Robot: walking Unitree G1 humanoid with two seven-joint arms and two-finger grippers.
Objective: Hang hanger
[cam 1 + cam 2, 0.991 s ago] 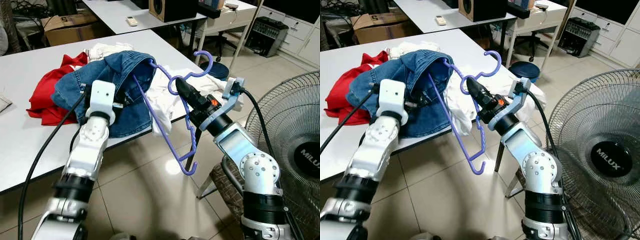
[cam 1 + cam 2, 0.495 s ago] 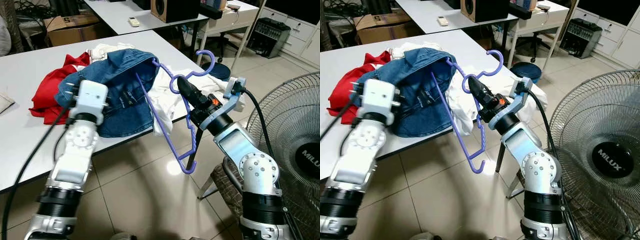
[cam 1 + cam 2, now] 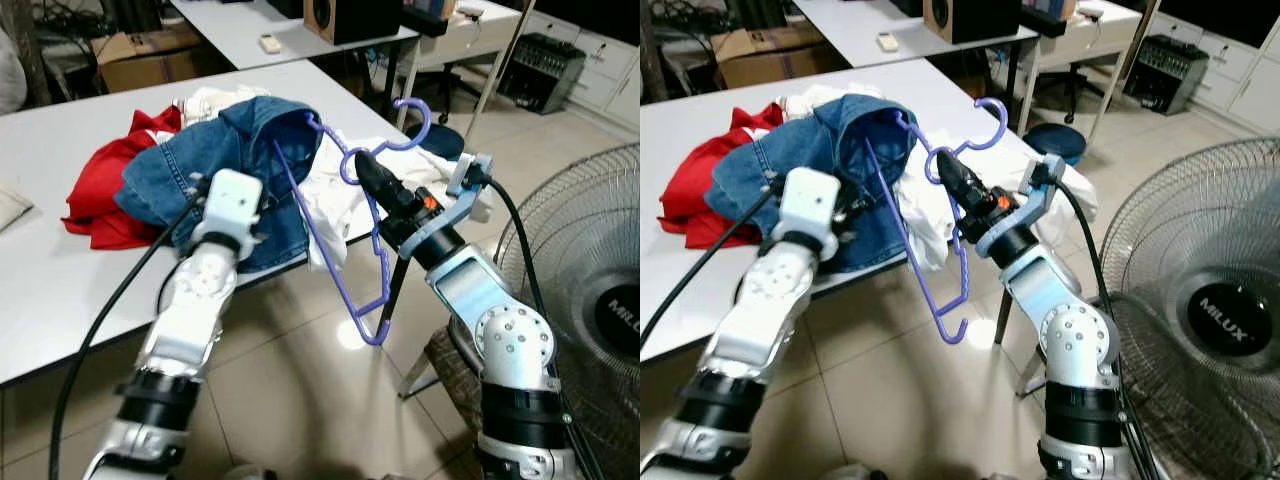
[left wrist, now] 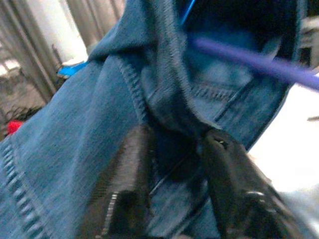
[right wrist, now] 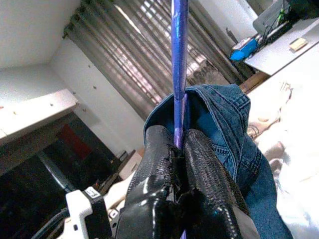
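Observation:
A purple plastic hanger (image 3: 362, 262) hangs off the table's near corner, its hook (image 3: 415, 122) pointing up. My right gripper (image 3: 362, 168) is shut on the hanger's neck; the purple bar runs between its black fingers (image 5: 154, 164) in the right wrist view. A blue denim jacket (image 3: 190, 165) lies on the white table (image 3: 50, 290), with one shoulder draped over the hanger's far arm (image 3: 308, 122). My left gripper (image 4: 174, 137) is at the jacket's near edge, with its two fingers apart.
A red garment (image 3: 95, 195) lies under the jacket and white cloth (image 3: 335, 185) spills over the table corner. A standing fan (image 3: 590, 290) is close on my right. A blue stool (image 3: 445, 140), a second table (image 3: 230, 25) and a cardboard box (image 3: 140, 55) stand behind.
My left arm swung out to the left, then came back right onto the jacket's edge. The right gripper and the hanger have stayed put.

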